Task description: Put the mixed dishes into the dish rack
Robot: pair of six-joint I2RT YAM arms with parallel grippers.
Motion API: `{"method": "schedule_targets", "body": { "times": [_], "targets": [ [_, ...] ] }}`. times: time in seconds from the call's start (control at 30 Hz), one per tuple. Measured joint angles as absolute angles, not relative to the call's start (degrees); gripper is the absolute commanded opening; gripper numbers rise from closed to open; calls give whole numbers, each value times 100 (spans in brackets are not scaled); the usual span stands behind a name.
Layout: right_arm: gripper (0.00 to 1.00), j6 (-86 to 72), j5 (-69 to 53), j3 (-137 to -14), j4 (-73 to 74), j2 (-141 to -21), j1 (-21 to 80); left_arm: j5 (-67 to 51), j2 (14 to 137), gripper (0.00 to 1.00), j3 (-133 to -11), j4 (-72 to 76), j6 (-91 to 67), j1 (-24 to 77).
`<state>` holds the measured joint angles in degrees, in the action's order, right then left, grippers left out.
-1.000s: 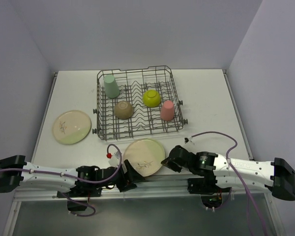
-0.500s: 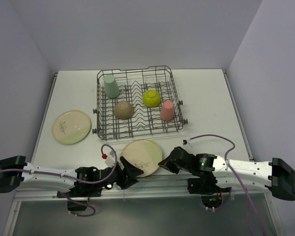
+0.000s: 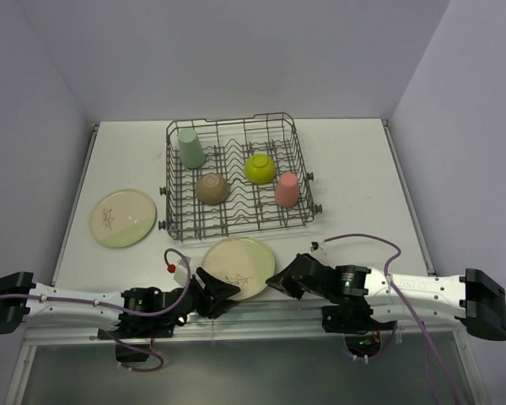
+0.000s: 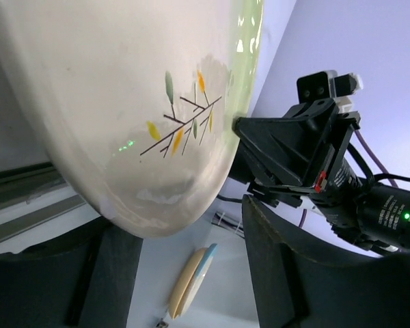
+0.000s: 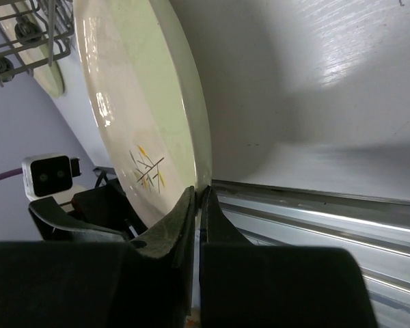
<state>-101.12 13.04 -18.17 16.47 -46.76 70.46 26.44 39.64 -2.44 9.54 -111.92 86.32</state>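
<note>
Cream plate (image 3: 239, 267), left hand (image 3: 220, 292) parted astride its rim, right hand (image 5: 199, 198) pressed together, seemingly touching it

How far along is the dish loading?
Done: mint-green cup, tan bowl, lime-green bowl, coral-pink cup sit in the grey wire rack. In hand: near cream round plate, between left end effector and right end effector. Remaining: it and the far-left cream plate.

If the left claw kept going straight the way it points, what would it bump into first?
The near leaf-sprig plate: its rim sits between the left gripper's open fingers. Beyond it, the shut right gripper at the plate's far edge looks roughly in line, though depth is unclear.
</note>
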Motion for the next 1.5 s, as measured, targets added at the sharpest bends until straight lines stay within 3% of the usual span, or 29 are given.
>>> {"method": "schedule_targets", "body": {
  "times": [0.5,0.8,0.87,1.07,1.13,1.17,1.23,1.3,1.4,1.5],
  "targets": [
    [0,-10586,1518,-1804,1459,-4818,7443,3039,4285,41,-222,989,-11214,8635],
    [0,-11052,1730,-1675,1632,-4727,7889,3253,4484,11,-224,1243,-11308,8648],
    [0,-11139,1811,-1671,1625,-4727,7944,3293,4484,0,-224,1258,-11319,8646],
    [1,-11150,1997,-1706,1640,-4821,8093,3288,4456,0,-226,1201,-11303,8652],
    [10,-11072,2102,-1798,1769,-4823,8134,3288,4401,0,-259,1131,-11306,8656],
    [24,-11006,2169,-1881,1885,-4814,8167,3286,4383,0,-294,1090,-11297,8654],
    [39,-10831,2265,-2069,2156,-4781,8250,3249,4364,0,-381,1017,-11284,8654],
    [61,-10685,2303,-2344,2329,-4678,8403,3192,4405,0,-464,851,-11227,8656],
    [75,-10547,2425,-2847,2429,-4469,8534,3022,4661,0,-532,587,-11214,8702],
    [76,-10508,2563,-3155,2585,-4270,8613,2974,4954,0,-766,567,-11216,8796]
  ]
}}
